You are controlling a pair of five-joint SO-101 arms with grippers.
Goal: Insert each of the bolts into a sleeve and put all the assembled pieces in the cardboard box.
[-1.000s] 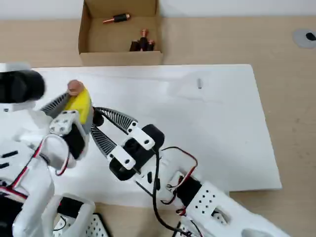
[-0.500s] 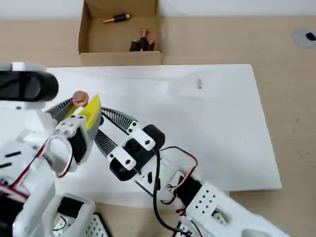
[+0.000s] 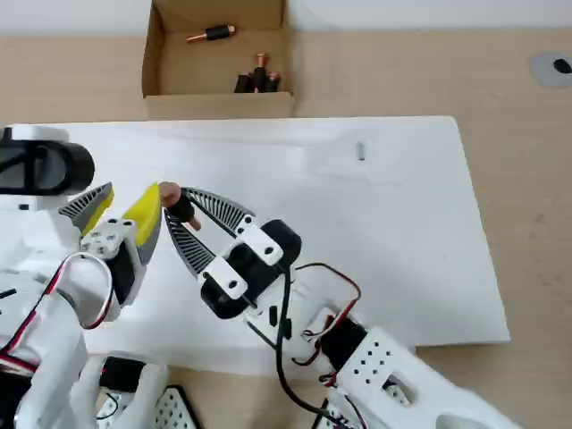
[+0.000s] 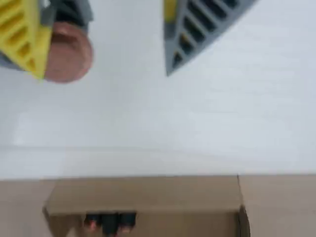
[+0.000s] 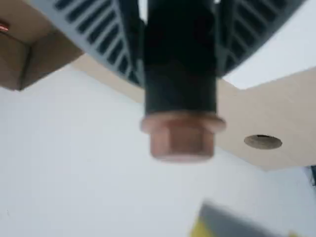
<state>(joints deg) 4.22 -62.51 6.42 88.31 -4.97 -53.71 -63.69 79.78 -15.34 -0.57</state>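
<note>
Tan wooden surface [image 3: 523, 170] is carrying a large white sheet [image 3: 384, 241], and both white arms are reaching onto it from the near edge. An open brown cardboard box [image 3: 219, 105] is standing on the wood just beyond the sheet's far edge.

On the left side of the sheet, the left hand [image 3: 123, 198] is hanging with its yellow-and-grey fingers spread apart and gripping nothing. Just beside it, the right hand [image 3: 177, 213] is pinching a black cylindrical sleeve [image 5: 180, 59] between its grey ribbed fingers, above the sheet. A copper-coloured bolt [image 5: 182, 136] is sitting inside that sleeve, its hexagonal head sticking out of the end that is pointing toward the left hand, right next to the tip of one yellow finger.

Inside the box, one black-and-copper assembled piece [image 3: 212, 35] is lying near the back wall, and a small cluster of similar pieces [image 3: 257, 80] is resting against the front wall.
</note>
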